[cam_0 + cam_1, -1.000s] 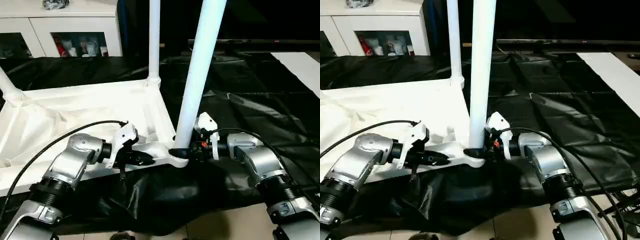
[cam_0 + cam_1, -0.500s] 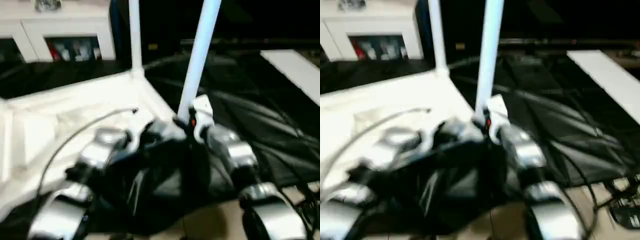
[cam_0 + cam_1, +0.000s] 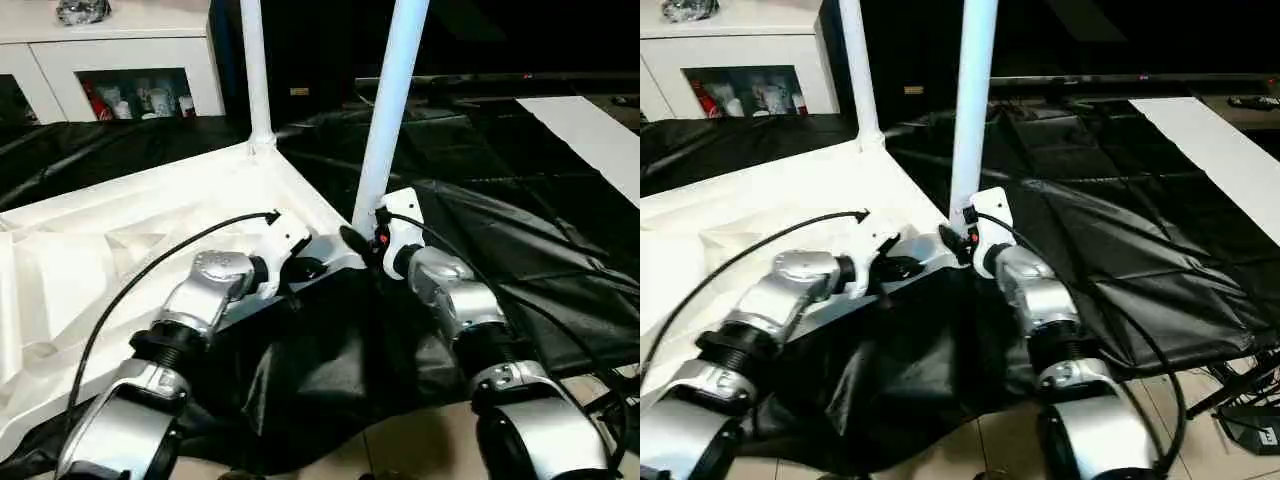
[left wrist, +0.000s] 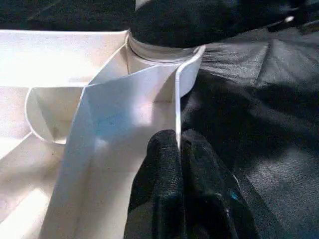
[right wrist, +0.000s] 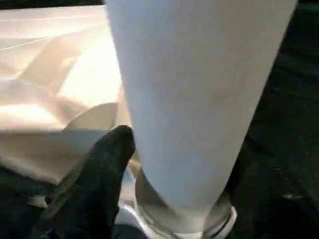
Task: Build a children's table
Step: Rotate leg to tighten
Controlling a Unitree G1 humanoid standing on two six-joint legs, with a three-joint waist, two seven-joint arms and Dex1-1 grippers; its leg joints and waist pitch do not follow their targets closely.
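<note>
Your left hand (image 4: pixel 178 149) is pinched together on the thin side wall of the smooth white plastic tabletop (image 3: pixel 120 230), which lies underside up, ribs showing, on the crinkled black sheet (image 3: pixel 520 190) over the surface, toward ten o'clock of the head view. Your right hand (image 5: pixel 164 174) stands apart around the base of the near leg (image 3: pixel 390 110), a glossy tapered tube seated upright in the round corner socket (image 4: pixel 162 52); one matte black finger (image 5: pixel 94 174) touches it. A second leg (image 3: pixel 252 70) rises at twelve o'clock.
</note>
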